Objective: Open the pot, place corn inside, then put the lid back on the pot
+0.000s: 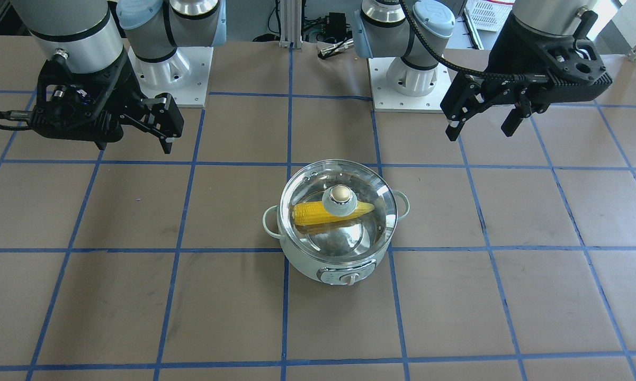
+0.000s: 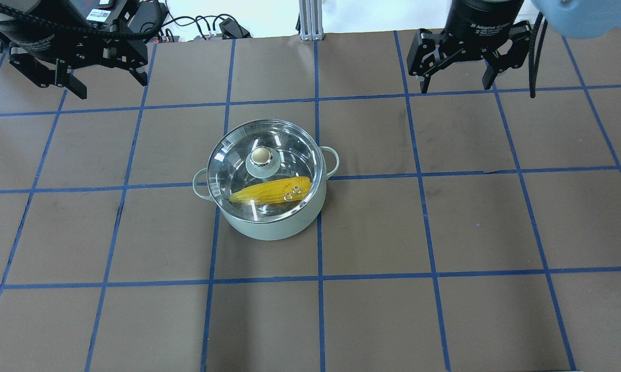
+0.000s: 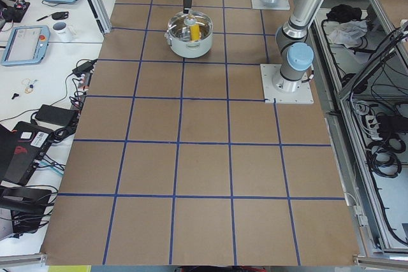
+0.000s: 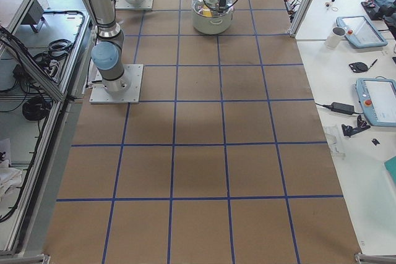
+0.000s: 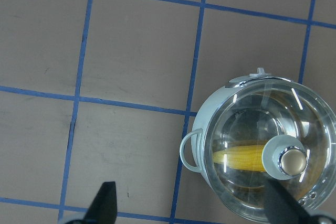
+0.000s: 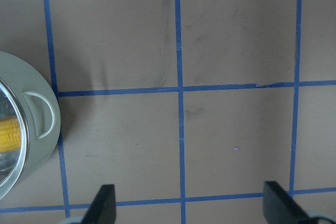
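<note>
Glass lid (image 2: 236,155) sits on the pot (image 2: 274,227), near the middle of the table (image 2: 444,232), with the corn (image 2: 271,191) lying inside under it. Judged from that, the task looks done.

Handling:
- Lid is probably fragile and slick, with a smooth dome and thin rim. The knob (image 2: 261,156) is the only sensible hold: pinch from above, lift straight.
- Corn looks stiff and light, tapered. Hold it across the thick middle.
- Pot is likely the heaviest item. Its loop handles stick out on the sides.

Grippers:
- Left gripper (image 2: 111,87) has fingers spread wide and holds nothing, well apart from the pot.
- Right gripper (image 2: 456,87) is the same, wide and empty, well off on the other side.

Hard to see:
- Glare streaks on the glass blur the corn's outline, and in the front view the knob covers its middle.
- Can't tell if the rim is seated flush all round.
- Right wrist view cuts off most of the pot.
- Side views are too small for detail.
</note>
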Robot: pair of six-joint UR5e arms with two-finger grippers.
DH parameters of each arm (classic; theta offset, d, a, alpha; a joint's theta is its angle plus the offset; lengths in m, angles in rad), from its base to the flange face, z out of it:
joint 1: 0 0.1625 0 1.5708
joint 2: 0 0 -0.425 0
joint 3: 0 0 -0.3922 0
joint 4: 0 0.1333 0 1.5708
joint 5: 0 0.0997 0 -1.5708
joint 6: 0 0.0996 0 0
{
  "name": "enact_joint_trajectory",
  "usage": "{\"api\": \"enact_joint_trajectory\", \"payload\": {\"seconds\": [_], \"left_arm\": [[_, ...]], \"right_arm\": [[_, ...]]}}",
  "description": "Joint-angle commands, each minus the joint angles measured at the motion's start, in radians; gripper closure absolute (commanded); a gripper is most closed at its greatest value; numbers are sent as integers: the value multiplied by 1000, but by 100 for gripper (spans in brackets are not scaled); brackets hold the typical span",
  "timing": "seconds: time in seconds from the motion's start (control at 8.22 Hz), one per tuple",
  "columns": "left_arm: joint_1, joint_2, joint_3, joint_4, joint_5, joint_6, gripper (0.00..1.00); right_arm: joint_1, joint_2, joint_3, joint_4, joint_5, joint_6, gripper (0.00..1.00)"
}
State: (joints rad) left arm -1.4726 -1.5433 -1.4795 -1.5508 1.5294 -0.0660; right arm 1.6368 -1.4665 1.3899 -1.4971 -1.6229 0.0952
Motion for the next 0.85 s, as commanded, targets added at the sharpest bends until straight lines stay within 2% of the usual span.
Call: {"api": "enact_joint_trajectory", "payload": {"seconds": [0.0,0.73], "left_arm": [[0,2,1,0,0,0,0],[0,2,-1,0,-2,0,0]], "right_arm": [[0,-2,1,0,52,3,0],[-3,-2,3,0,41,-8,0]]}}
